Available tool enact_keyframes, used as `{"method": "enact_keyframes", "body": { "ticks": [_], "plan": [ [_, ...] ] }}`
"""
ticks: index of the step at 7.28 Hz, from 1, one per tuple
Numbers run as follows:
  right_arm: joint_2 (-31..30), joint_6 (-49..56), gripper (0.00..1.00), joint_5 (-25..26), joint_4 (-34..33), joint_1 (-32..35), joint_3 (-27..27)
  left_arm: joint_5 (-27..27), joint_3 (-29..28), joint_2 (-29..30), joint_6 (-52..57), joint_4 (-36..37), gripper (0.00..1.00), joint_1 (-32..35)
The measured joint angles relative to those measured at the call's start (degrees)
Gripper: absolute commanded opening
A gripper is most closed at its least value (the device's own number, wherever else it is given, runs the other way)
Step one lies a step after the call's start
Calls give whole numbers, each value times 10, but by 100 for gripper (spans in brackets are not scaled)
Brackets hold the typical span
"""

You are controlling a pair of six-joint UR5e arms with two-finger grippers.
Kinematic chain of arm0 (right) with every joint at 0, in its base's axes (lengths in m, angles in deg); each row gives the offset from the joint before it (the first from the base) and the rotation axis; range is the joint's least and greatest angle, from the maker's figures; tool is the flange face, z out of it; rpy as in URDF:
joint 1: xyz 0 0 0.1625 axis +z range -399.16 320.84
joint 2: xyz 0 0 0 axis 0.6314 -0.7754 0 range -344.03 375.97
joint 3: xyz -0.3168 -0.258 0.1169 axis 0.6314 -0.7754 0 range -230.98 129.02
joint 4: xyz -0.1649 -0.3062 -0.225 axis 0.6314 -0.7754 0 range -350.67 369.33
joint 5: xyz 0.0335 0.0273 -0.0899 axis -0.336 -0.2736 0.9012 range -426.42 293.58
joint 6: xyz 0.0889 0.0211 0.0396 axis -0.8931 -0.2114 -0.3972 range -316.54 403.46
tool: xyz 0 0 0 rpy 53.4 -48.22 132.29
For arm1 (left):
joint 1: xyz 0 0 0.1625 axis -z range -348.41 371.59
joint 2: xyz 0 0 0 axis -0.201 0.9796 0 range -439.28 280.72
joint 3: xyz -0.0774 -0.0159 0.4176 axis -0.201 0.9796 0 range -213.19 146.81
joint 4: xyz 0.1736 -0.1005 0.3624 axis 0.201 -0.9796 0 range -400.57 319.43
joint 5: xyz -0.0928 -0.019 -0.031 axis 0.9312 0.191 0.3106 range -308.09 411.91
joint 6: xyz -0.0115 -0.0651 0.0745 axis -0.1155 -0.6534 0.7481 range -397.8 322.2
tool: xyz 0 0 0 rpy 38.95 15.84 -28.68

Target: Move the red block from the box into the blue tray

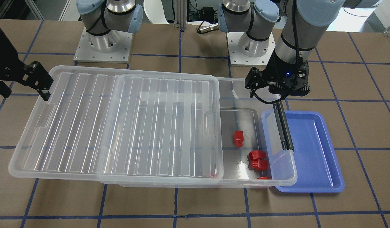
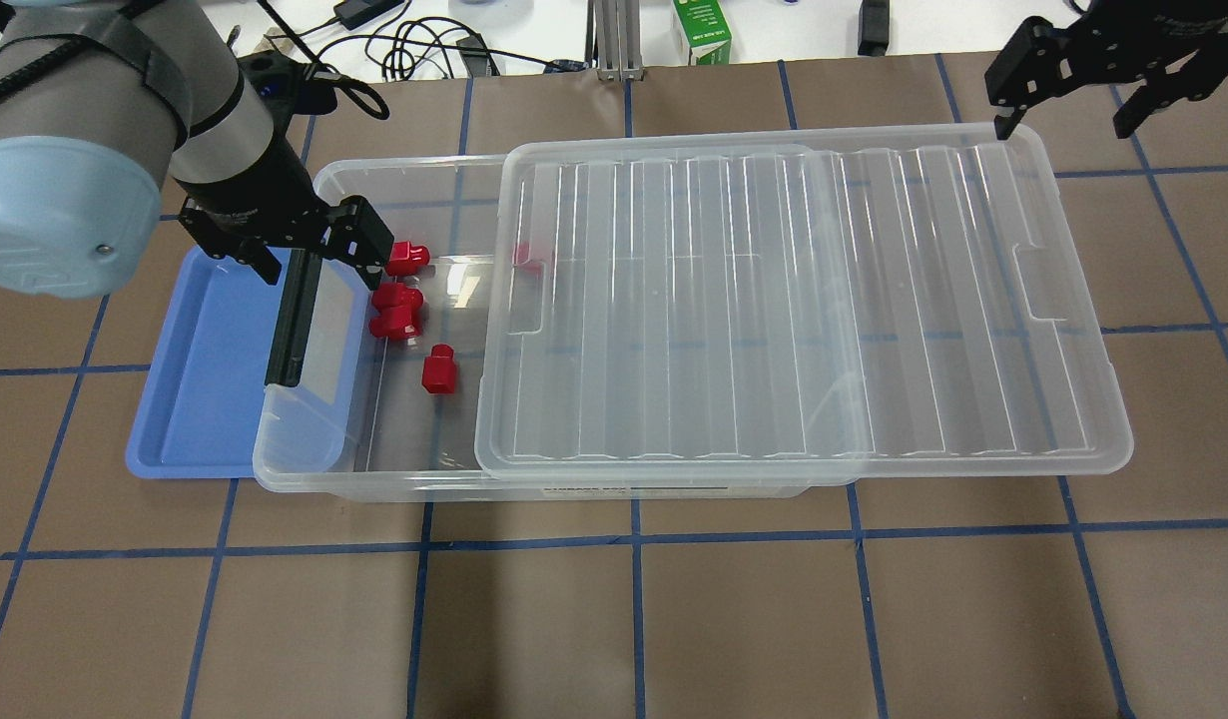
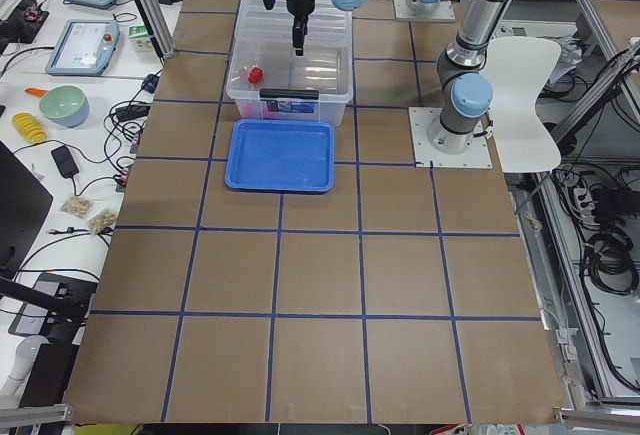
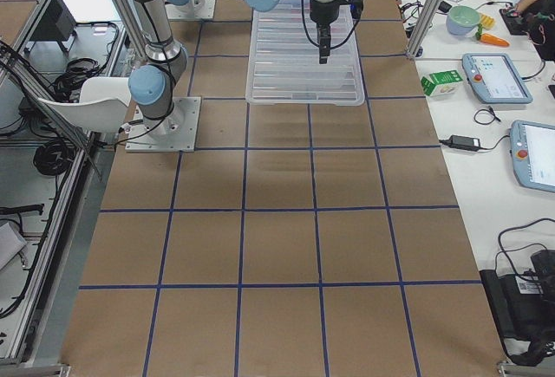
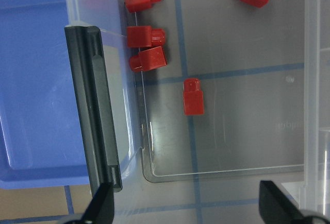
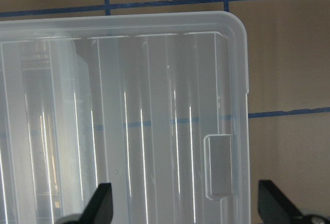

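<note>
The box (image 2: 374,481) lies across the table, and its ribbed lid (image 2: 774,300) is slid toward my right, so the left end is open. Several red blocks lie in the open end: one apart (image 2: 439,369), two together (image 2: 394,310), one by the far wall (image 2: 406,257). Another red block (image 2: 529,255) shows under the lid's edge. The blue tray (image 2: 205,379) is empty, and the box's end with the black bar (image 2: 293,315) overlaps it. My left gripper (image 2: 309,250) hovers open and empty over that end. The blocks (image 5: 193,96) lie below it in the left wrist view. My right gripper (image 2: 1068,105) is open and empty above the lid's far right corner (image 6: 227,33).
A green carton (image 2: 702,30) and cables lie beyond the table's far edge. The two arm bases (image 1: 103,41) stand behind the box. The brown table (image 2: 634,619) has a blue tape grid.
</note>
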Motion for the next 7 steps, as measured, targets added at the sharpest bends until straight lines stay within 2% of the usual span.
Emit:
{"method": "enact_keyframes", "body": {
  "ticks": [3, 7],
  "plan": [
    [16, -60, 100, 1, -17, 38, -3, 0, 0, 1, 0, 0, 100, 0],
    [21, -72, 100, 0, -19, 44, -6, 1, 0, 1, 0, 0, 100, 0]
  ]
}}
